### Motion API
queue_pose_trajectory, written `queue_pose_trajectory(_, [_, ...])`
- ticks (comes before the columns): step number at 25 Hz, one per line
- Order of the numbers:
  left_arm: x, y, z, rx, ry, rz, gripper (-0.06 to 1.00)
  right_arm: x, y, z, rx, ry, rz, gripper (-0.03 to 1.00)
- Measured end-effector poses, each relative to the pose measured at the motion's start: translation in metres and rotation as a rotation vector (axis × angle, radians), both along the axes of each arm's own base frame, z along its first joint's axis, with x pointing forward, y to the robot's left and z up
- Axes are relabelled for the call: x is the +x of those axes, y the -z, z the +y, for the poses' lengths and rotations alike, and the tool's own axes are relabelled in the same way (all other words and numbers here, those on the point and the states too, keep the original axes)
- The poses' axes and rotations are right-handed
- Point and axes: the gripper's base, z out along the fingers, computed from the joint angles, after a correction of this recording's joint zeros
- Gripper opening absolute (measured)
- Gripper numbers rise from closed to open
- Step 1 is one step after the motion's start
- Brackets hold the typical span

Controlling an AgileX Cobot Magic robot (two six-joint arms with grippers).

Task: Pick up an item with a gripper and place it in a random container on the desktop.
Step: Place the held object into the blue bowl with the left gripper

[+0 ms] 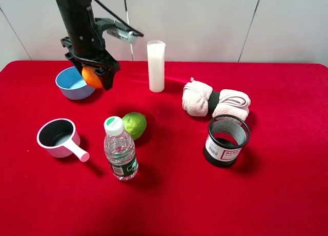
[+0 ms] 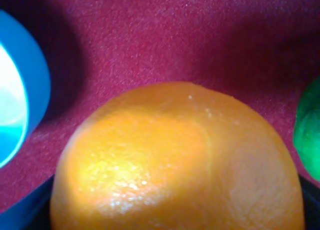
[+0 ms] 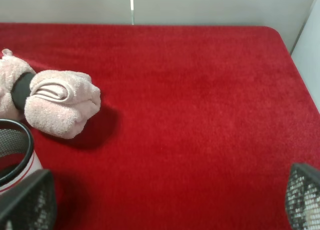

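Note:
My left gripper (image 1: pixel 96 73) is shut on the orange citrus fruit (image 1: pixel 90 78) and holds it above the red desktop (image 1: pixel 179 200), at the right rim of the light blue bowl (image 1: pixel 70 86). In the left wrist view the orange (image 2: pixel 175 160) fills the lower picture, with the bowl (image 2: pixel 20 105) at one edge and the red cloth beneath; the orange hides the fingers there. My right gripper (image 3: pixel 165 205) is open and empty over bare red cloth; only its mesh-patterned fingertips (image 3: pixel 27 202) show, and it is out of the exterior high view.
A green lime (image 1: pixel 135 124), a water bottle (image 1: pixel 120 150) and a pink handled cup (image 1: pixel 56 137) stand front left. A tall white cup (image 1: pixel 156 65) stands at the back. A rolled pink towel (image 1: pixel 215 102) and a black mesh pen holder (image 1: pixel 226 140) are at the right.

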Motion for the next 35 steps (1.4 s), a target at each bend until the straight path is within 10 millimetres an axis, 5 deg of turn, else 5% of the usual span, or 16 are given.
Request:
queue_pose_trajectory(28, [0.029,-0.004,0.076,-0.001,-0.182,-0.069,0.73,0.000,0.000,0.000,0.000,0.000,0.000,0.69])
queue_pose_trajectory(35, [0.037,0.012,0.087,0.020,-0.197,-0.066,0.73,0.000,0.000,0.000,0.000,0.000,0.000,0.69])
